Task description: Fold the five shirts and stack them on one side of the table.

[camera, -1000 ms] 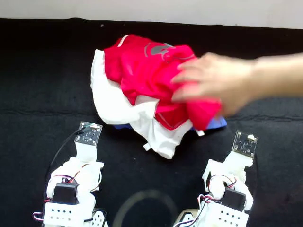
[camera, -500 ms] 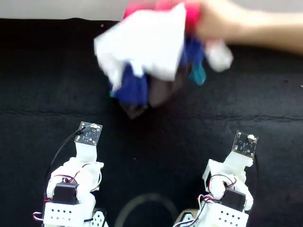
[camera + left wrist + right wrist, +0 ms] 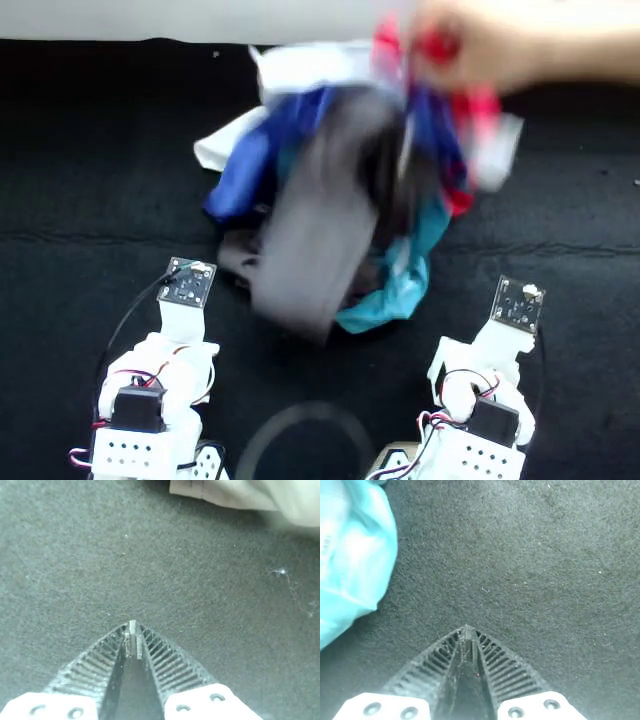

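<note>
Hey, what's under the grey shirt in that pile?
A teal shirt pokes out beneath the grey shirt, with a blue shirt at its side. Anything else under it is covered.

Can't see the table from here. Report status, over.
Left gripper shut, empty. Right gripper shut, empty. Shirts in one unfolded bunch, mid-table. A person's hand grips the bunch at its far end.

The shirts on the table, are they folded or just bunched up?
Bunched up, unfolded. The shirts hang in a loose tangle of grey, blue, teal, white and red from a person's hand.
</note>
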